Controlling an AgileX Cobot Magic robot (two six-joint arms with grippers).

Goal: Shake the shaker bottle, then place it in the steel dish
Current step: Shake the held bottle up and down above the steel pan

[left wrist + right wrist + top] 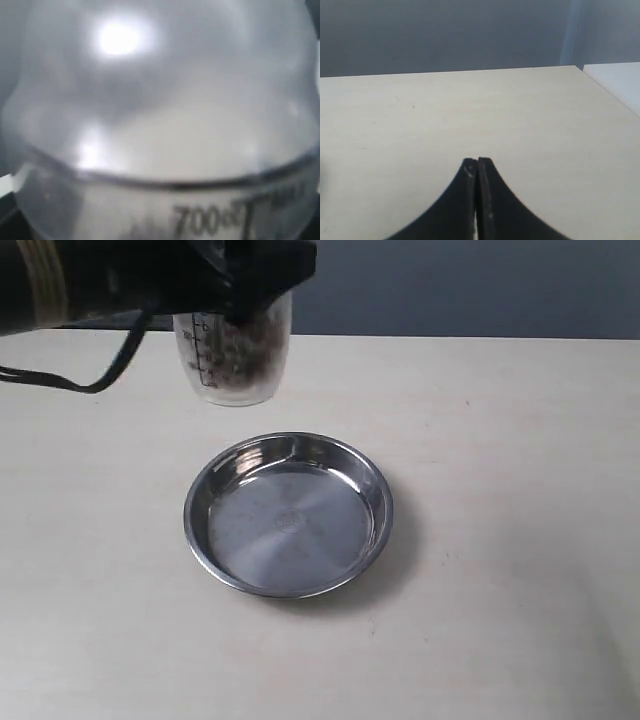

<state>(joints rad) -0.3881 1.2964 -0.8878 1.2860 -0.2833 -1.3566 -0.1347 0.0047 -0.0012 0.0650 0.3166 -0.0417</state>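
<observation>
The shaker bottle is a frosted clear cup with a black scale and brown granules inside. It is left of centre, behind the steel dish. My left gripper is shut around its middle. In the left wrist view the shaker bottle fills the picture, blurred, with a "700" mark showing. The round shiny dish lies flat and holds nothing. My right gripper is shut on nothing above bare table and does not appear in the exterior view.
The pale wooden table runs to a grey wall at the back. A black cable hangs from the left arm next to the bottle. The right wrist view shows the table's corner and a white surface beyond it.
</observation>
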